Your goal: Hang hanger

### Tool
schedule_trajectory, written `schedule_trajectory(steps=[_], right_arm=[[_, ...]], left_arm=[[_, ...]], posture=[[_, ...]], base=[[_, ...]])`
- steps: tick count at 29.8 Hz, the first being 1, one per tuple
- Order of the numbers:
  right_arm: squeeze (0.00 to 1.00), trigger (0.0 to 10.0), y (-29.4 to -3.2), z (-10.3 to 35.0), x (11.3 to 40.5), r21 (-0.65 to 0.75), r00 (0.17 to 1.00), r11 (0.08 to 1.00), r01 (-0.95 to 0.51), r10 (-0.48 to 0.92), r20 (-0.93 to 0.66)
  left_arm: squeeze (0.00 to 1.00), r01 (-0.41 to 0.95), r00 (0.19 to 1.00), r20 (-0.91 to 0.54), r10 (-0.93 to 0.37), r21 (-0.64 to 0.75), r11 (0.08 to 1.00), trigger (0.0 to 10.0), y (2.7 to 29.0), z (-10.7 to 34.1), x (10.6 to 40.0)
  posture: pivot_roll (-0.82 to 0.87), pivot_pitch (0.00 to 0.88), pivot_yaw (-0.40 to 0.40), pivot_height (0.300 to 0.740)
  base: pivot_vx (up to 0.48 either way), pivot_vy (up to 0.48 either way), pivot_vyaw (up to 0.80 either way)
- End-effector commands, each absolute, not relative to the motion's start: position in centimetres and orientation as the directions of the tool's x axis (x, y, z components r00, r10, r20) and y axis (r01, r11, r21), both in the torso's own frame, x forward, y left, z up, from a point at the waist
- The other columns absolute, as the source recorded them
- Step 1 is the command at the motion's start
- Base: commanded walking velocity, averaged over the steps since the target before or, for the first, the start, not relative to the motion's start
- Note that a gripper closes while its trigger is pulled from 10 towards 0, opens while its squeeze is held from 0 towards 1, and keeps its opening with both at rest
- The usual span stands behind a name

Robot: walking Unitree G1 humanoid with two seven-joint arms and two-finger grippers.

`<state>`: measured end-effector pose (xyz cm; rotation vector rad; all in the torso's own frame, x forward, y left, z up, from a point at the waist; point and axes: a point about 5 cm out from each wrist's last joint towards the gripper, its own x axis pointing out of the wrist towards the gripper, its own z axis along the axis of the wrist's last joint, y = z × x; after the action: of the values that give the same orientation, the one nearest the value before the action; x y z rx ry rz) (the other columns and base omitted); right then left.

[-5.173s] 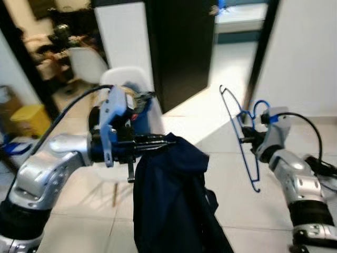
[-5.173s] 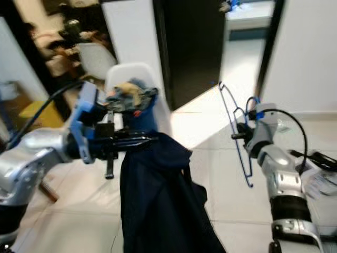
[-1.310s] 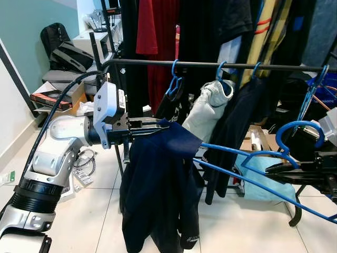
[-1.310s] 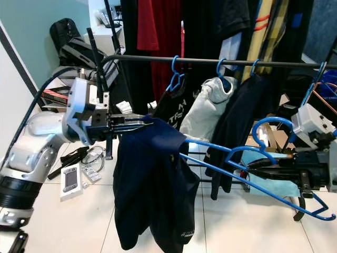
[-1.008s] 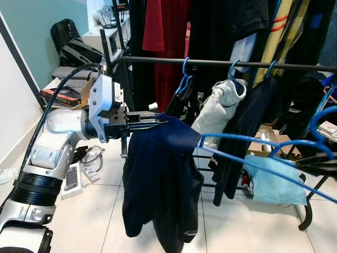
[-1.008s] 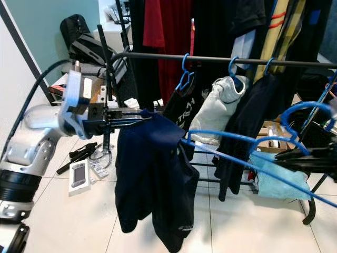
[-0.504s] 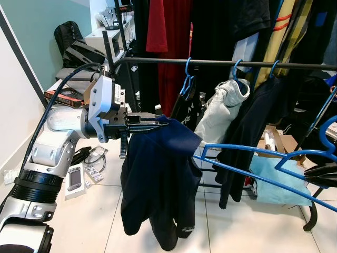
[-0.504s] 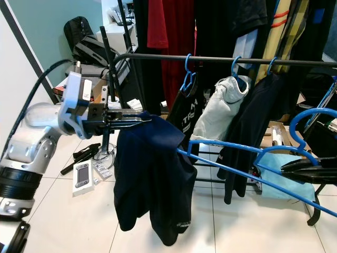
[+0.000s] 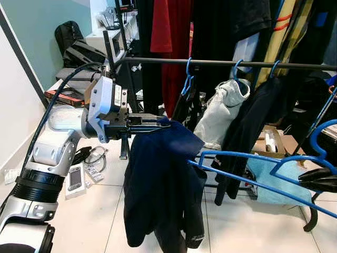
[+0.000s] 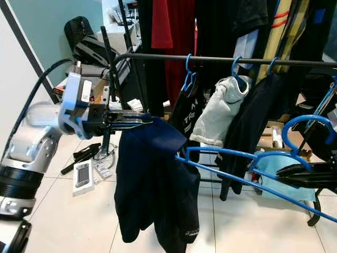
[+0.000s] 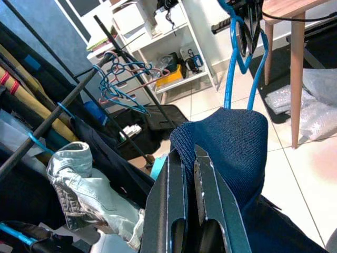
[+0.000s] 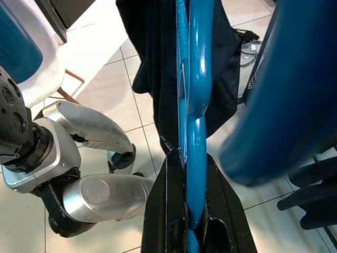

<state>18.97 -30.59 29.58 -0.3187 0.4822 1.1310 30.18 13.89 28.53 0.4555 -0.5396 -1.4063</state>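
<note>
A dark navy garment [image 9: 163, 195] is held up in front of a clothes rail [image 9: 226, 64] by the left gripper [image 9: 158, 124], whose two black fingers [image 11: 181, 200] are closed together on a fold at the garment's top edge; the cloth hangs straight down from that pinch, clear of the tiled floor [image 9: 95, 221]. A blue plastic hanger [image 10: 247, 171] is clamped at its neck between the fingers of the right gripper [image 10: 287, 175], at about 3 o'clock in the head views; it is held roughly flat, its far end reaching the garment's right edge and its hook [image 10: 303, 129] curling upward just above the gripper. Whether that end is inside the cloth cannot be told. The rail runs across at 12 to 2 o'clock; from it hang, on blue hooks, a dark printed top [image 9: 184, 108], a pale denim garment [image 9: 221, 113] and a black garment [image 9: 253, 126]. A red garment [image 9: 168, 47] hangs behind the rail. At 9 o'clock on the floor lie a handheld device [image 9: 74, 179] and a tangle of cables [image 9: 92, 156].
</note>
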Motion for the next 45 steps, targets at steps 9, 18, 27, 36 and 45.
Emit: schedule_trajectory(steps=[9,18,27,36,45], right_arm=[[0.00,10.0,-31.5,29.7,18.5,-0.026,0.390,0.441,-0.897,0.763,-0.515],[0.00,10.0,-31.5,28.9,18.6,-0.013,0.391,0.450,-0.893,0.763,-0.515],[0.00,10.0,-30.9,28.4,19.3,-0.016,0.388,0.441,-0.897,0.770,-0.507],[0.00,10.0,-29.8,27.6,19.9,-0.011,0.370,0.417,-0.909,0.793,-0.483],[0.00,10.0,-28.0,26.3,21.6,-0.017,0.368,0.408,-0.913,0.803,-0.469]], left_arm=[[0.00,0.774,0.049,0.086,-0.995,0.627,0.092,10.0,13.8,29.3,29.9],[0.00,0.771,0.023,0.095,-0.995,0.632,0.078,10.0,13.3,29.7,29.7],[0.00,0.768,-0.038,0.129,-0.991,0.639,0.054,10.0,11.9,30.3,28.9],[0.00,0.774,-0.070,0.146,-0.987,0.632,0.039,10.0,10.9,30.1,28.6],[0.00,0.784,-0.091,0.148,-0.985,0.621,0.021,10.0,9.9,29.6,28.2]], posture=[[-0.14,0.000,0.059,0.740],[-0.14,0.000,0.059,0.740],[-0.13,0.000,0.052,0.740],[-0.13,0.000,0.053,0.740],[-0.13,0.000,0.048,0.740]], base=[[0.000,0.000,0.00],[0.000,0.000,0.00],[0.000,0.000,0.00],[0.000,0.000,0.00],[0.000,0.000,0.00]])
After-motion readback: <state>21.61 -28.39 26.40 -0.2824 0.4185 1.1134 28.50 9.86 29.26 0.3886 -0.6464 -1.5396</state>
